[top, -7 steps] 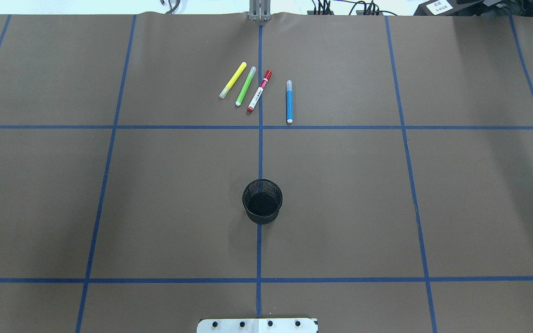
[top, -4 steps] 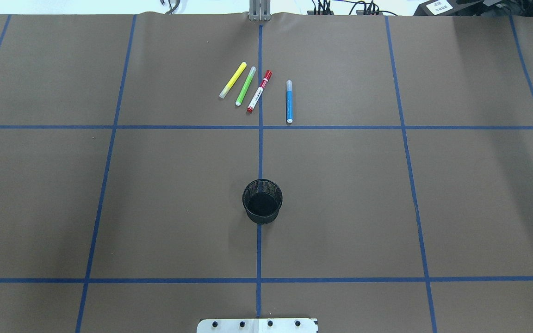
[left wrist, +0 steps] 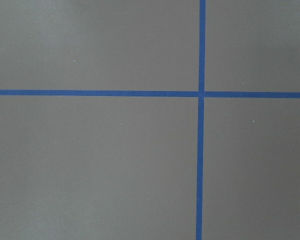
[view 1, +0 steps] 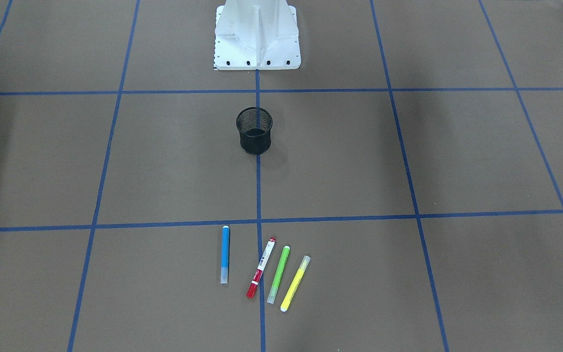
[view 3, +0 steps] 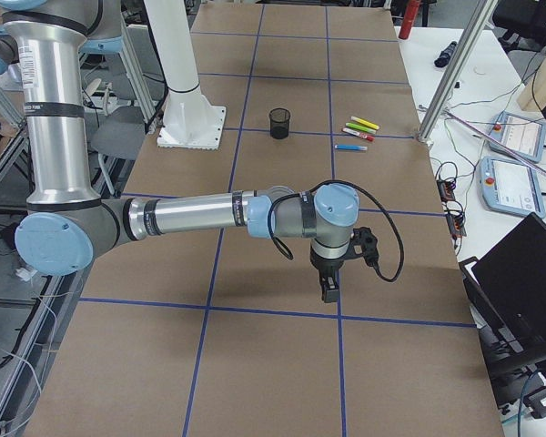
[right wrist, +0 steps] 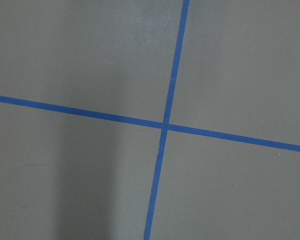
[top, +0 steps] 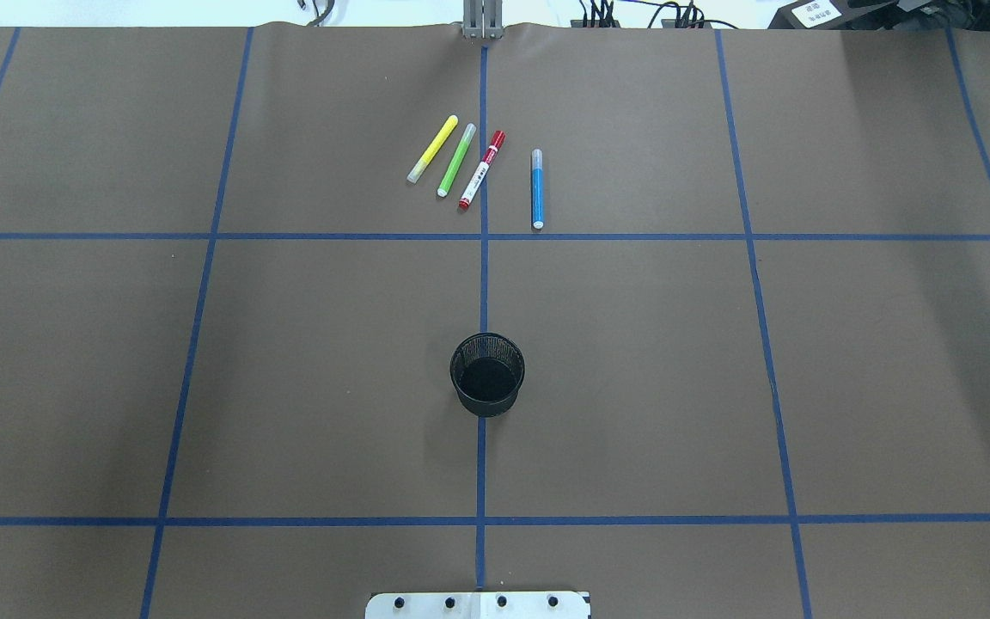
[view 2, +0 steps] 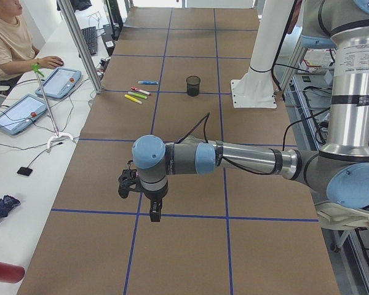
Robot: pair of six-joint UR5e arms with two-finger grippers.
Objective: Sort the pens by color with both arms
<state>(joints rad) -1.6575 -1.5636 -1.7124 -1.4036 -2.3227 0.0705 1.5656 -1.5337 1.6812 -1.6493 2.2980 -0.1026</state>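
Base plate (top: 478,604): bolted at the near table edge, on the centre tape line.

Left arm (view 2: 234,161): the forearm reaches level over the table's left end, the wrist bent down. The left gripper (view 2: 154,215) points straight down, high above the table. Its opening cannot be judged from the side view.

Right arm (view 3: 200,215): mirrored pose at the table's right end, forearm level, wrist bent down. The right gripper (view 3: 328,289) hangs vertically above the brown table cover (top: 203,344). Its opening cannot be judged either.

Both wrist cameras show only the cover and crossing tape.

Mesh cup (top: 487,375): upright on the centre line, mid-table.

Pens: all four lie flat in the far row of squares, well apart from both grippers. From the robot's left they run yellow pen (top: 432,149), green pen (top: 456,160) and red-capped white pen (top: 481,170), close together and slanted alike. The blue pen (top: 537,189) lies apart on the right, parallel to the centre line.
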